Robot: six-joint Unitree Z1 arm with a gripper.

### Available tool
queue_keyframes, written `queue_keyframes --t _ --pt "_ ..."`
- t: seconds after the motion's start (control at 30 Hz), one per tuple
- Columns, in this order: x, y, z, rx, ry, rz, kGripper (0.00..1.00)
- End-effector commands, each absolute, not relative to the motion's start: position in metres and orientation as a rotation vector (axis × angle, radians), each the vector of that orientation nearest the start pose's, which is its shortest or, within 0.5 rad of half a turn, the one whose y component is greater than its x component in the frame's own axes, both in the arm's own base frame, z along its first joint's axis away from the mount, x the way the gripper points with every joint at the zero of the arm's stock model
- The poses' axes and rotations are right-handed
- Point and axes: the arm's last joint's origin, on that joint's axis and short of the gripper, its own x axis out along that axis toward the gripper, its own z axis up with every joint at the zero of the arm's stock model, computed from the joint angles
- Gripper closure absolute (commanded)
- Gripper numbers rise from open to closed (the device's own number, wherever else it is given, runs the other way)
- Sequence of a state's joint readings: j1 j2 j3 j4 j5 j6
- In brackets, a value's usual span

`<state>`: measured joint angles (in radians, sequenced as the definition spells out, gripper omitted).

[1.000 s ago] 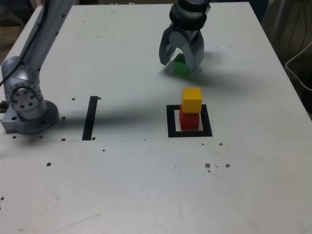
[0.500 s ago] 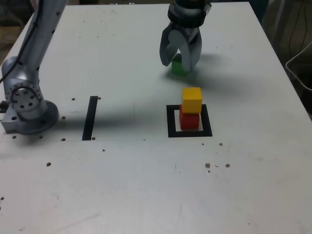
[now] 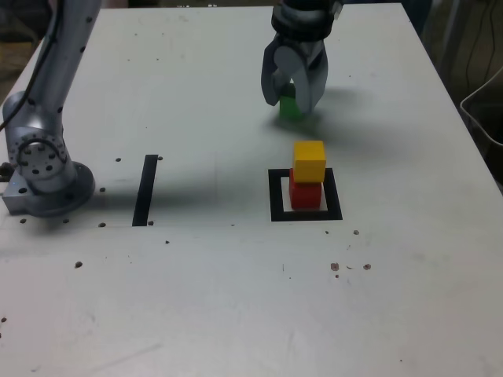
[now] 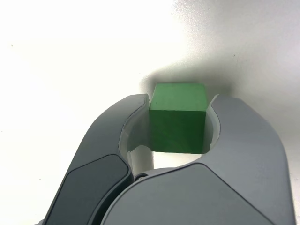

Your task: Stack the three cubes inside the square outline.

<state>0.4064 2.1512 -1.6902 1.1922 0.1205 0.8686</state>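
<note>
Around the small solid green cube (image 4: 179, 118), on the far part of the white worktop (image 3: 157, 298), the grey curved fingers (image 4: 248, 136) stand one on each side, closed in and pinching it (a snug fit). Just to the right and nearer, the small yellow cube (image 3: 310, 161) sits on the small red cube (image 3: 305, 196), inside the black square tape outline (image 3: 277, 214).

Glare bleached much of the tabletop (image 4: 61, 70) in the wrist view; soft-edged shadows (image 3: 361, 135) crossed it in the exterior view, against a dim background (image 3: 464, 39).
</note>
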Motion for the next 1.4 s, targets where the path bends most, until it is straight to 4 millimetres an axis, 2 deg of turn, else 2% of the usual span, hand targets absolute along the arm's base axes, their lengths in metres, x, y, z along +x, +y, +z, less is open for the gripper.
queue_keyframes --t 0.0,0.23,0.4,0.8,1.37 --pt "0.366 0.160 0.251 0.419 1.658 -0.320 0.95" --pt "0.352 0.135 0.310 0.392 1.638 -0.233 0.95" --pt "0.347 0.110 0.333 0.365 1.626 -0.188 0.95" --pt "0.327 0.044 0.359 0.266 1.578 -0.074 0.95" --pt "0.329 -0.021 0.351 0.235 1.567 -0.079 0.95"
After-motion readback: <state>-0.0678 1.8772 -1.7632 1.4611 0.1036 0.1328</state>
